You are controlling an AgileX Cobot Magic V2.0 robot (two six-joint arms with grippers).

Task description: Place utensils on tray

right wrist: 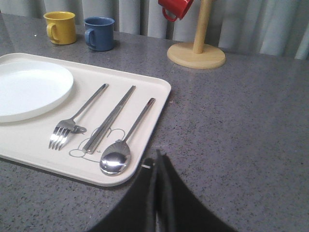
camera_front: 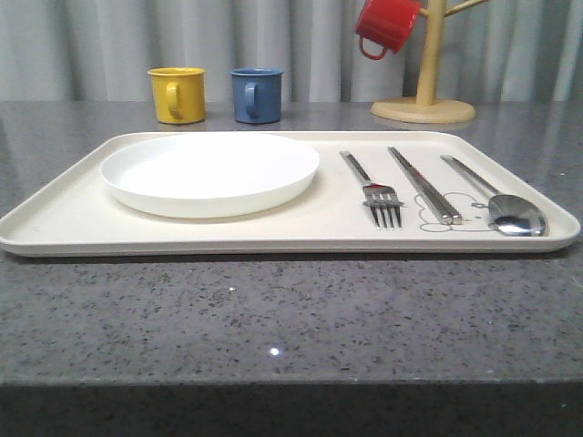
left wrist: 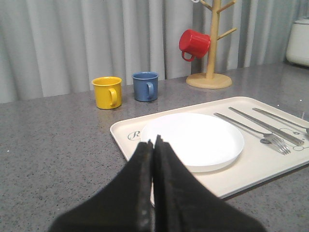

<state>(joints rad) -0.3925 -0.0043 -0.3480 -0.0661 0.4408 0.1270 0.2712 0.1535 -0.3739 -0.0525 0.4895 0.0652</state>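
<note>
The tray point(camera_front: 55, 218) is cream, with a thin grey line drawing under the silver chopsticks point(camera_front: 424, 186), beside a silver fork point(camera_front: 373, 193), a shiny silver spoon point(camera_front: 510, 211) and a plain white plate point(camera_front: 209, 171). The table point(camera_front: 273, 319) is dark grey speckled with white. At the top of the frame, a yellow mug point(camera_front: 177, 94), a blue mug point(camera_front: 256, 95) and a red mug point(camera_front: 386, 25) on a pale wooden stand point(camera_front: 424, 91) sit before grey-white curtains point(camera_front: 91, 45).

Yellow mug point(camera_front: 177, 94), blue mug point(camera_front: 256, 95) (red mug point(camera_front: 387, 25) on wooden rack point(camera_front: 425, 64))

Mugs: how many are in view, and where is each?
3. The yellow mug and the blue mug stand side by side on the countertop behind the tray; the red mug hangs on the wooden mug tree. None looks hidden.
</note>
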